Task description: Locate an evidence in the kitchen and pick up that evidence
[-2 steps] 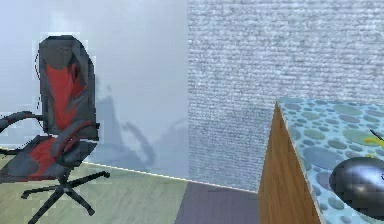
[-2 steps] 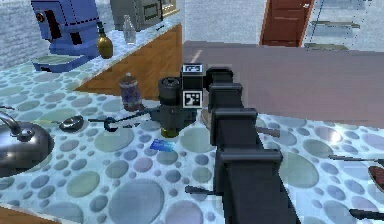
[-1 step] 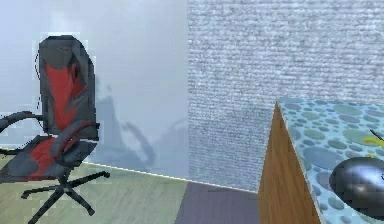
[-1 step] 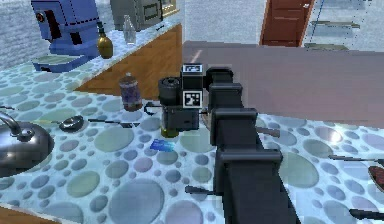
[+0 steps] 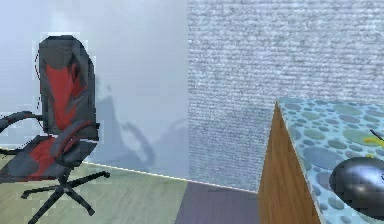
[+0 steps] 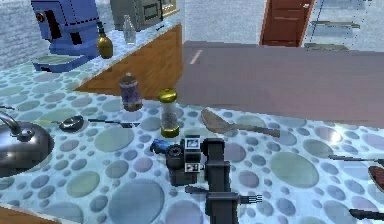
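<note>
On the pebble-patterned blue countertop (image 6: pixel 300 170) the dark arm rises from the bottom edge and ends at two small white squares. Just left of them is my gripper (image 6: pixel 165 148). A small jar with a yellow lid (image 6: pixel 169 113) stands on the counter right behind the gripper's far end, so I cannot tell whether the gripper holds anything. Farther back and to the left stands a small bottle with a dark cap (image 6: pixel 129 92). A spoon (image 6: pixel 75 123) lies left of the jar.
A round metal object (image 6: pixel 20 150) sits at the counter's left, a wooden spatula (image 6: pixel 225 122) right of the jar, a fork (image 6: pixel 250 200) by the arm. A blue coffee machine (image 6: pixel 65 25) stands far left. A reddish door (image 6: pixel 287 20) is beyond. A red-and-black office chair (image 5: pixel 60 110) stands beside the counter's end (image 5: pixel 285 170).
</note>
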Controlling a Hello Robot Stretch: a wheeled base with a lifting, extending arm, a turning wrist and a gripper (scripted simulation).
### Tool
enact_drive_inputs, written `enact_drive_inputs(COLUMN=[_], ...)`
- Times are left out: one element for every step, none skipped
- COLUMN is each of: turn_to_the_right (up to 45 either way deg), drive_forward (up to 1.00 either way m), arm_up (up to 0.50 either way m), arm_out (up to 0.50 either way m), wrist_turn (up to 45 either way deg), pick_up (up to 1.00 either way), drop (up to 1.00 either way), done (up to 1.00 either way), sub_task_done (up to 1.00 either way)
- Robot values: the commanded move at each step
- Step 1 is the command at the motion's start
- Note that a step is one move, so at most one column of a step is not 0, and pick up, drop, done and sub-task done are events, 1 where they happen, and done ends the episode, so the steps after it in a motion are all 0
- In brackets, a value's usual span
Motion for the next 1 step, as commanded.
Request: enact_drive_inputs(turn_to_the_right=[0.0], drive_forward=[0.00], arm_up=[0.00], arm_out=[0.00], wrist_turn=[0.0], pick_up=[1.00], drop=[0.00], done=[0.00], sub_task_done=[0.00])
